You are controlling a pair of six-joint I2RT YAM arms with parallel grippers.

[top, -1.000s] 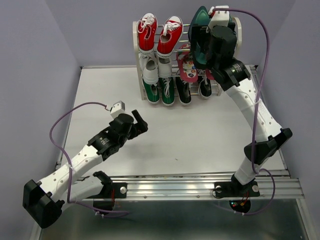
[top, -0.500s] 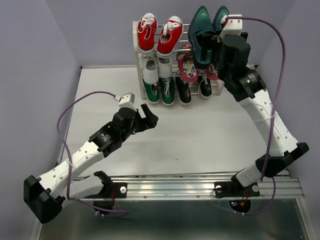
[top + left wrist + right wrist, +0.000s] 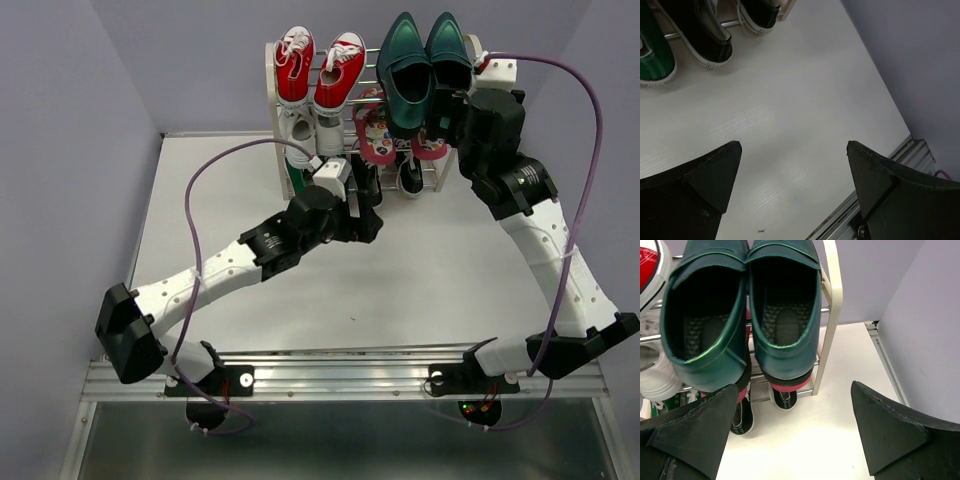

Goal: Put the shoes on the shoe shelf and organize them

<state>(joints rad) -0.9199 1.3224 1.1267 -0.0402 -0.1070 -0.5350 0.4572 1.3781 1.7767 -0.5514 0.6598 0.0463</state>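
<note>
The cream-white shoe shelf (image 3: 272,80) stands at the back of the table. Two teal-green loafers (image 3: 405,70) sit side by side on its top tier at the right, also in the right wrist view (image 3: 785,315). Flip-flops (image 3: 375,135) lie on the tier below, their pink edge (image 3: 801,382) showing under the loafers. Black sneakers (image 3: 410,178) stand on the bottom tier at the right, also in the left wrist view (image 3: 700,35). My right gripper (image 3: 445,112) is open and empty, just in front of the loafers (image 3: 794,386). My left gripper (image 3: 368,225) is open and empty over the table before the black sneakers (image 3: 793,145).
Red sneakers (image 3: 315,65) fill the top tier's left half, white sneakers (image 3: 300,140) sit below them, and green sneakers (image 3: 335,185) stand on the bottom left (image 3: 652,55). The table's metal front rail (image 3: 350,375) and purple walls bound the space.
My right gripper has let go of the second loafer on the top tier and drawn back to the right. My left arm has swung forward and right, up to the shelf's bottom tier.
</note>
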